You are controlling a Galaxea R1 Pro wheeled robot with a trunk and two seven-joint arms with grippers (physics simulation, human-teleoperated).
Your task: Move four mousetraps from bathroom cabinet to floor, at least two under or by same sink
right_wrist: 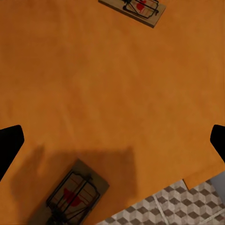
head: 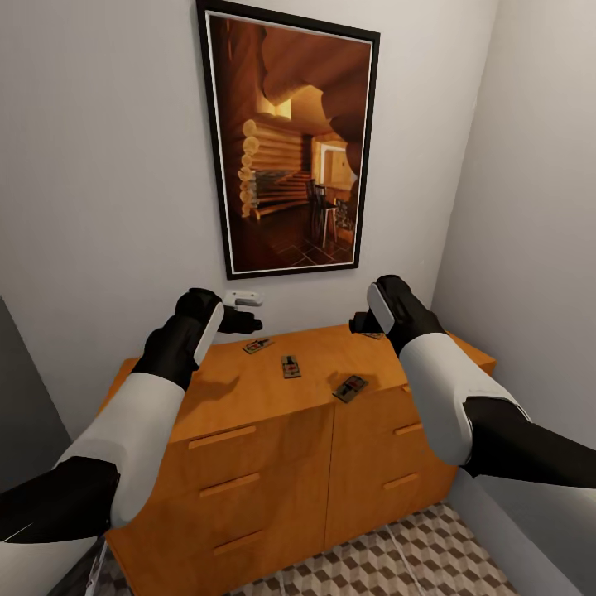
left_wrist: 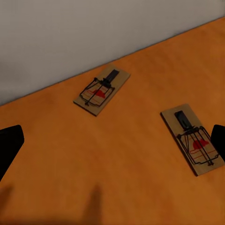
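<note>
the bathroom floor [head: 397, 555] shows its cube-pattern tiles nearest, below the cabinet [head: 273, 463]; on the cabinet's flat top lie the mousetraps, one near the front edge [head: 349, 387], one mid-top [head: 290, 366], one closer to the wall [head: 257, 346]; the left gripper [head: 245, 321] hovers over the back of the top, jaws spread and holding nothing; the right gripper [head: 361, 323] hangs opposite it, likewise spread and holding nothing; behind them a framed picture [head: 290, 141] hangs on the wall.

Fourth mousetrap [head: 372, 334] at the cabinet's [head: 248, 414] back right corner: largely hidden behind the right gripper [head: 362, 322]. Right wrist view: two mousetraps [right_wrist: 140, 8] cut off by the frame edges.
</note>
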